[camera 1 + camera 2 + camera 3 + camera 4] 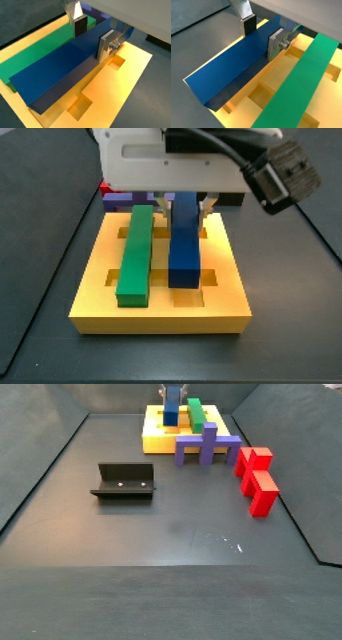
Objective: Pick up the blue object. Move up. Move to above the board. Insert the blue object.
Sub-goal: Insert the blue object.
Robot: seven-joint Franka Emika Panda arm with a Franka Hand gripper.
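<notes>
pincer (pixel 91 34) sits over the far end of the board (pixel 94 278), its silver fingers (pixel 276 44) closed on the sides of the blue object (pixel 60 67) in both wrist views. blue object (pixel 185 250) is held lengthwise just above the board, right of the green bar (pixel 136 256) and parallel to it, a yellow strip between them. it is not down in its groove. square cut-outs show in the yellow just beside the blue bar in a wrist view. in a side view the board (pixel 156 439) is at the far end of the counter (pixel 174 524), purple block (pixel 207 447) touching its near right corner, one red block (pixel 257 479) further right and nearer, fixture (pixel 124 481) well apart on the left.
</notes>
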